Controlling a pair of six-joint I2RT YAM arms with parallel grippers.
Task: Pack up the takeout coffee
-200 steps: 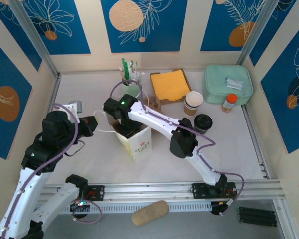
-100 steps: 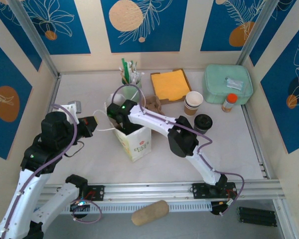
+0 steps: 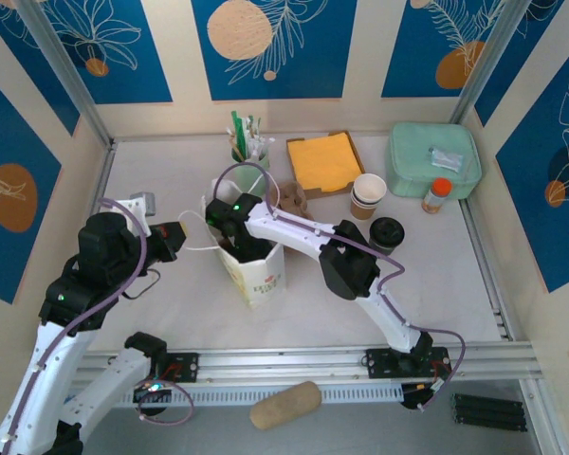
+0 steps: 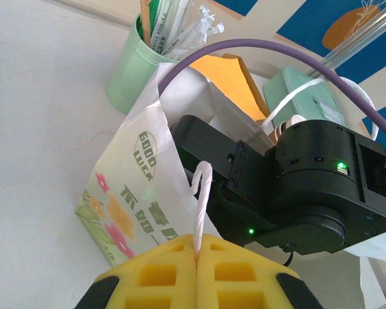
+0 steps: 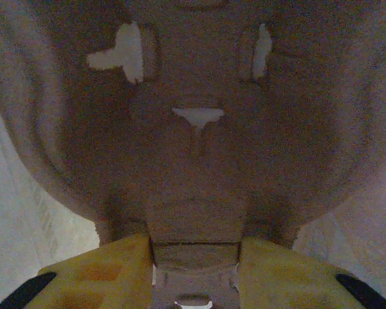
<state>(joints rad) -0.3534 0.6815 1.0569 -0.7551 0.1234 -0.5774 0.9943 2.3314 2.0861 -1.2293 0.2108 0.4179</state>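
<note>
Pinching one white handle (image 4: pixel 200 199) of one bag (image 4: pixel 135 193): left gripper (image 4: pixel 196 248).

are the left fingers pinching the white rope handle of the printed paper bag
Yes, the yellow left fingers meet around the white rope handle.

Bright, even light from above; right wrist view dim (brownish, soft).
</note>
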